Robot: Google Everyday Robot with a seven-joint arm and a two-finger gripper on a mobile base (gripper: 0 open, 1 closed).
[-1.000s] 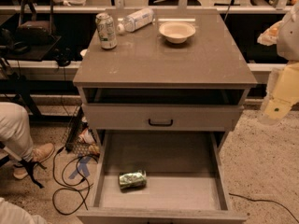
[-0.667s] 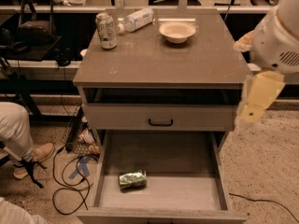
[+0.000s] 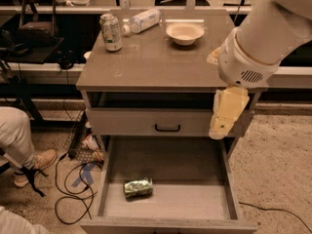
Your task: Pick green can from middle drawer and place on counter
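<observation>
The dented, shiny green can lies on its side on the bare flat floor of the open drawer, left of centre and clear of the low walls. The gripper, a pale blocky piece under the rounded white arm, hangs at the right front corner of the smooth grey-brown counter; its spread cannot be told. At the counter's back are an upright pale can, a clear bottle lying down and a shallow round bowl.

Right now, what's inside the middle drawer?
One green can, lying front-left; the drawer's rear is hidden under the cabinet. The gripper hangs by the counter's right front corner.
</observation>
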